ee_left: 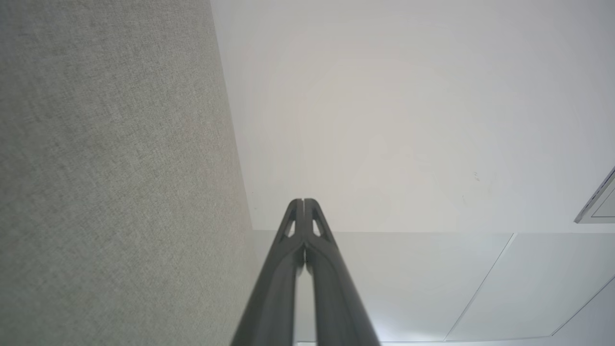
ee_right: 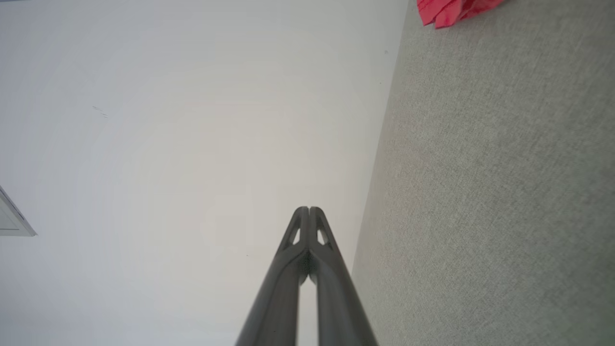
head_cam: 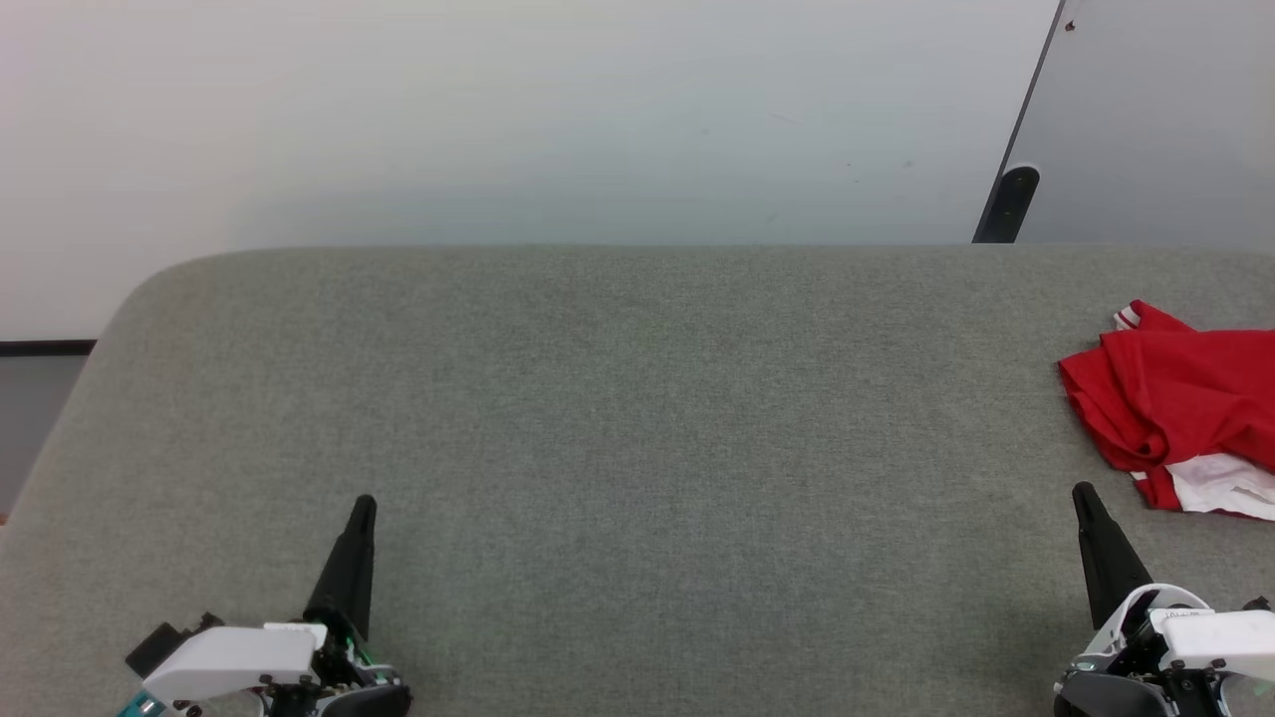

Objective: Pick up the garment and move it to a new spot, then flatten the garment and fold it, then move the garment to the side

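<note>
The garment (head_cam: 1175, 403) is a crumpled red shirt with a white sleeve, lying at the far right of the grey table, partly cut off by the picture's edge. A red corner of the garment (ee_right: 451, 10) peeks in at the top of the right wrist view. My right gripper (head_cam: 1084, 493) rests at the lower right, just below and left of the garment, apart from it, fingers pressed together and holding nothing. My left gripper (head_cam: 365, 503) sits at the lower left, far from the garment. In the wrist views both the left gripper (ee_left: 303, 201) and the right gripper (ee_right: 309, 209) are shut and bare.
The grey fabric-covered table (head_cam: 637, 448) stretches wide between the grippers, with a rounded far-left corner. Behind it stands a pale wall (head_cam: 498, 110). A dark-edged grey panel (head_cam: 1146, 110) leans at the upper right.
</note>
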